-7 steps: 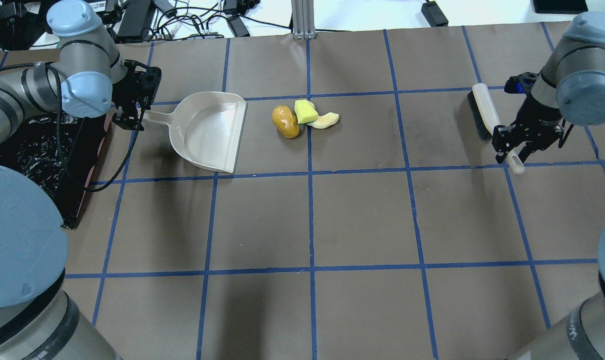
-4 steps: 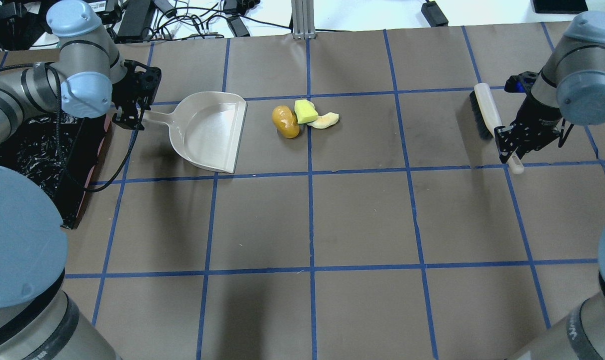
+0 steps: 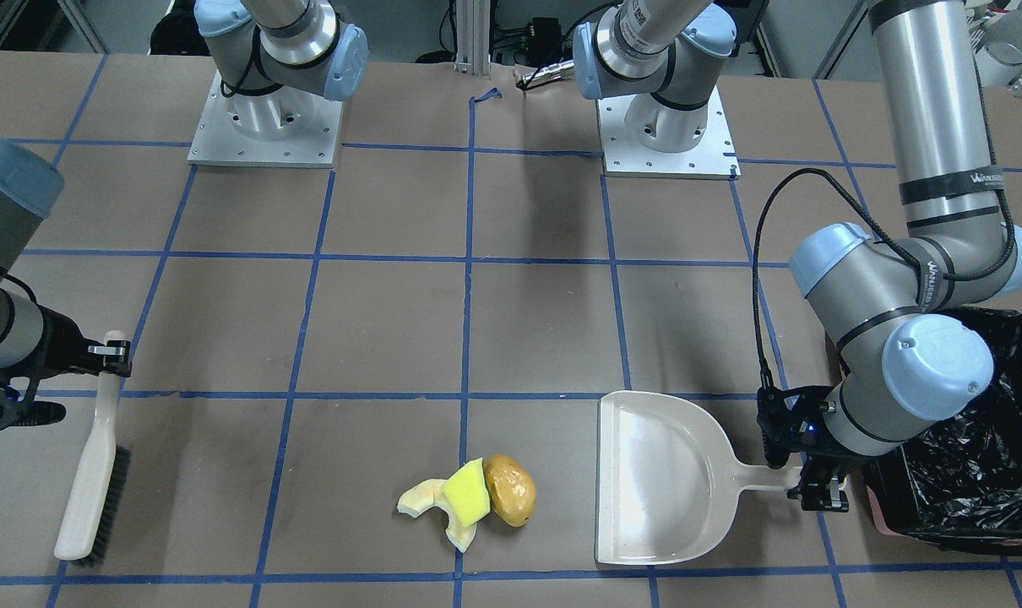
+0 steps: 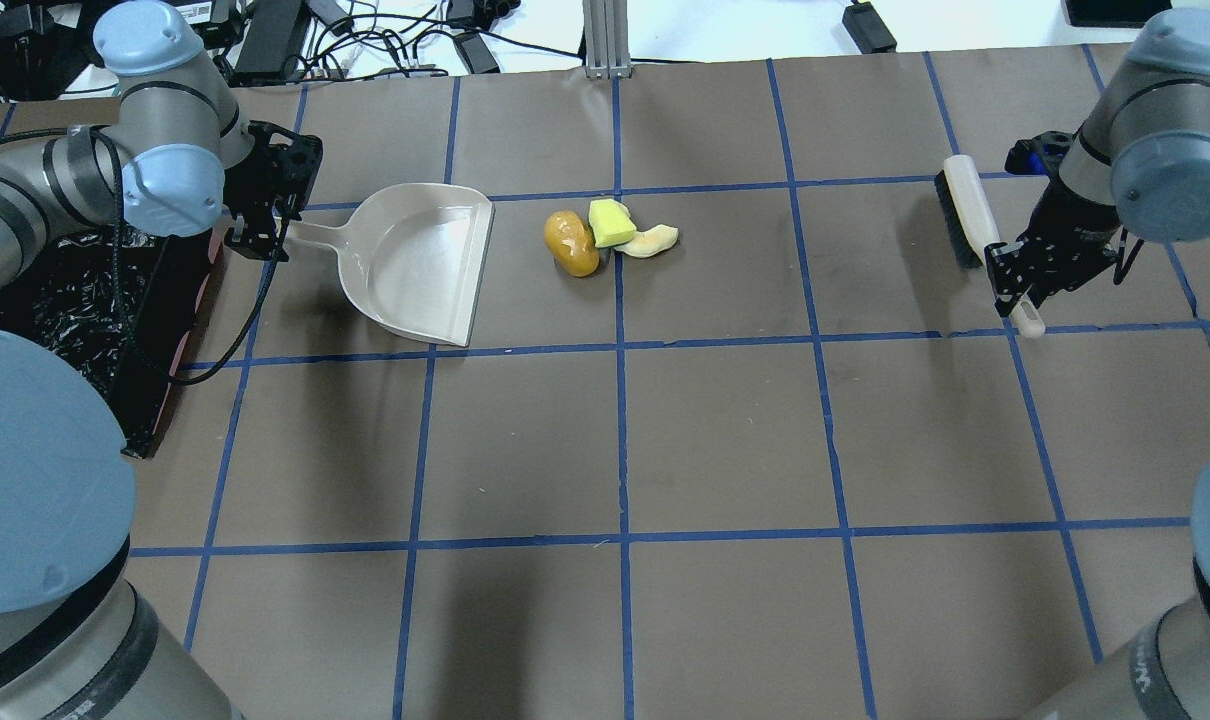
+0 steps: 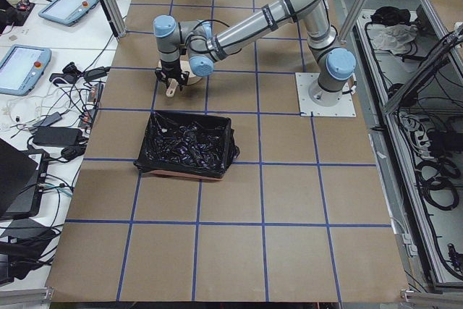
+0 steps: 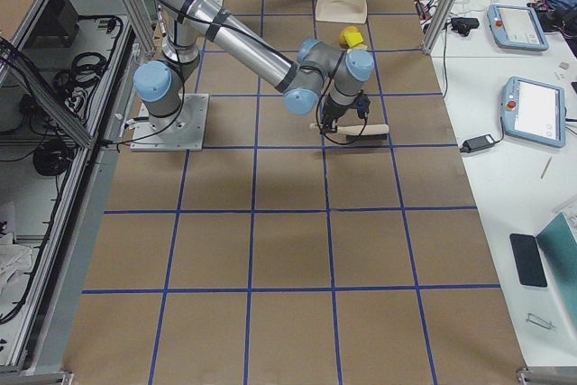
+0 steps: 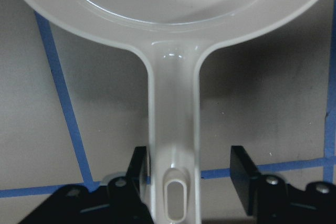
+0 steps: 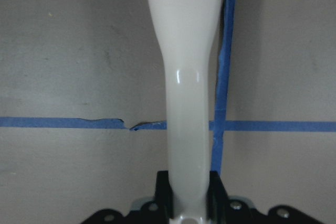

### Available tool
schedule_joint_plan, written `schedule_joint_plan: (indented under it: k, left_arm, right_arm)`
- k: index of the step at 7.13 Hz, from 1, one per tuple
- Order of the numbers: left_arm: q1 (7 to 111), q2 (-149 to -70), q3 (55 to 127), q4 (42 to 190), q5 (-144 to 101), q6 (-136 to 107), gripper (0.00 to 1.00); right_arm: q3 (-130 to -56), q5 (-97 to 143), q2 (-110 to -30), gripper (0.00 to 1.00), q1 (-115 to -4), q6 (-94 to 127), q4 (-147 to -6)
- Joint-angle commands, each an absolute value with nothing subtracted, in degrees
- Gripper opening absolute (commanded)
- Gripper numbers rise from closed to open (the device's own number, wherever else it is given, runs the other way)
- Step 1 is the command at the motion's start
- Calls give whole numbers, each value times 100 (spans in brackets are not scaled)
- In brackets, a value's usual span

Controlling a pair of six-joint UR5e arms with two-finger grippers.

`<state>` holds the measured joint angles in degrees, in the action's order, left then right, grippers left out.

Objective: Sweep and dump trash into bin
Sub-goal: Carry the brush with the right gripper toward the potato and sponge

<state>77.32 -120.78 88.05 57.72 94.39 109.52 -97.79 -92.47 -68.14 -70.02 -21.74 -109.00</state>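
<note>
The trash lies together mid-table: a glossy brown-yellow lump point(image 4: 571, 243), a yellow sponge point(image 4: 610, 222) and a pale foam scrap point(image 4: 651, 241). A beige dustpan point(image 4: 420, 265) lies just left of them, its mouth toward them. My left gripper point(image 7: 190, 169) is open astride the dustpan handle point(image 7: 173, 129); one finger is at the handle, the other stands apart. The black-lined bin point(image 4: 55, 300) sits beside that arm. My right gripper point(image 8: 189, 182) is shut on the handle of a white brush point(image 4: 968, 215), far right of the trash.
The table is brown paper with a blue tape grid point(image 4: 620, 345). Both arm bases point(image 3: 262, 127) stand at the robot's side of the table. Cables and power bricks point(image 4: 385, 40) lie beyond the far edge.
My right gripper has closed onto the brush handle, and the brush has shifted slightly away from me. The left gripper, dustpan and trash have not moved.
</note>
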Motion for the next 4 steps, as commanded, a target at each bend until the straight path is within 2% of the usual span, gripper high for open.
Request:
schedule_joint_plan:
  k: [1, 4]
  left_arm:
    - [7673, -12067, 8798, 5766, 9352, 10951, 65]
    - [7646, -12076, 8807, 5774, 9272, 10977, 63]
  right_arm:
    - [-9633, -9194, -6838, 0, -7626, -1727, -10855]
    - [-9563, -8747, -6820, 0, -8426, -700, -10846]
